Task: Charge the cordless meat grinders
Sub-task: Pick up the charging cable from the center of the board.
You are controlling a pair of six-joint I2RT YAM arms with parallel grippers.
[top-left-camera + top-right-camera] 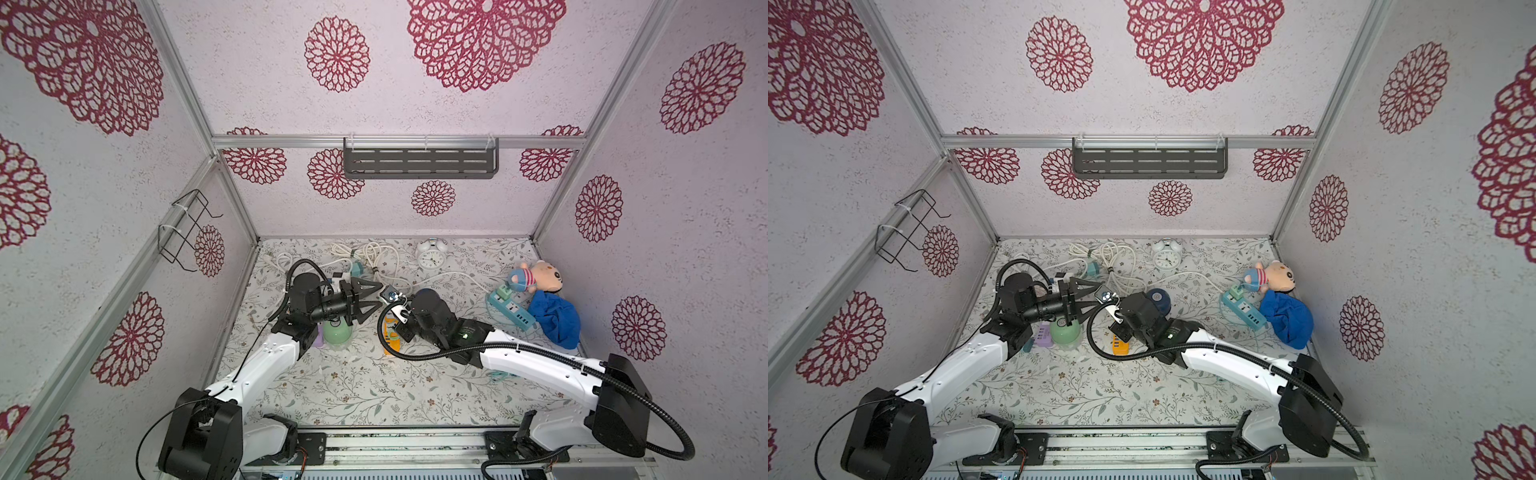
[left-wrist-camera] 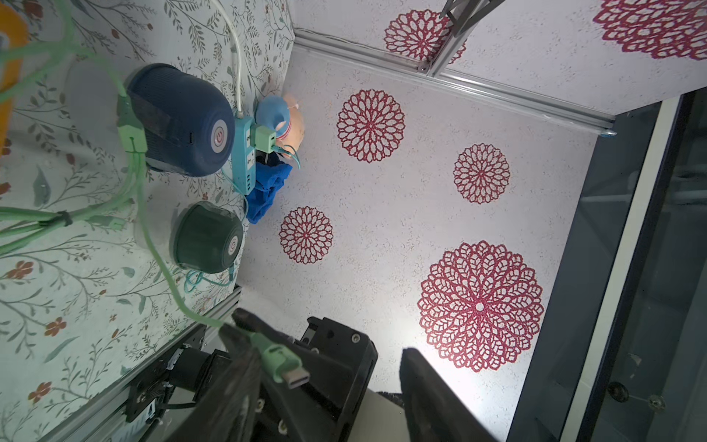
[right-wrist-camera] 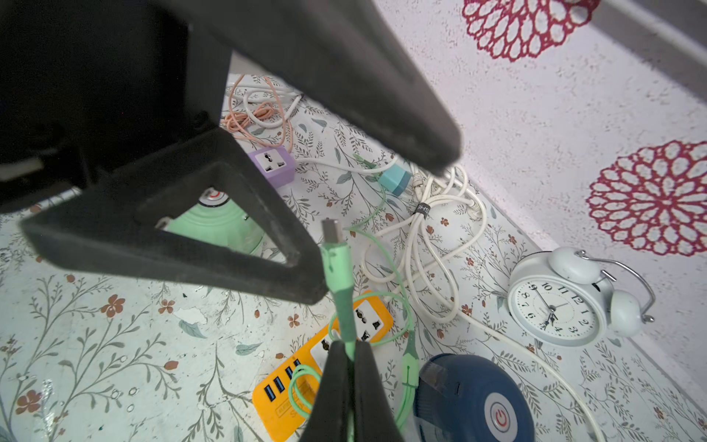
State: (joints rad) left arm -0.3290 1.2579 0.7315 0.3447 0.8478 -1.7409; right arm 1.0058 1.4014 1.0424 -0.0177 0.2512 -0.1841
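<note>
My right gripper (image 3: 346,350) is shut on a green cable (image 3: 338,283) and holds its USB-C plug (image 3: 332,229) up between the jaws of my left gripper (image 1: 380,296). The left gripper is open; in its wrist view the plug (image 2: 290,373) lies close to one finger (image 2: 237,367) and far from the other. The mint green grinder (image 1: 337,332) stands below the left gripper. The navy blue grinder (image 2: 180,118) stands by the right wrist, a green connector (image 2: 132,130) against its side. The dark green grinder (image 2: 206,237) shows only in the left wrist view.
An orange power strip (image 3: 290,386) lies under the right gripper. A purple strip (image 1: 1043,334) is beside the mint grinder and a blue strip (image 1: 511,309) is at the right. At the back are coiled white cords (image 1: 374,257) and a white alarm clock (image 1: 432,255). A plush toy (image 1: 536,278) and a blue cloth (image 1: 555,318) sit far right.
</note>
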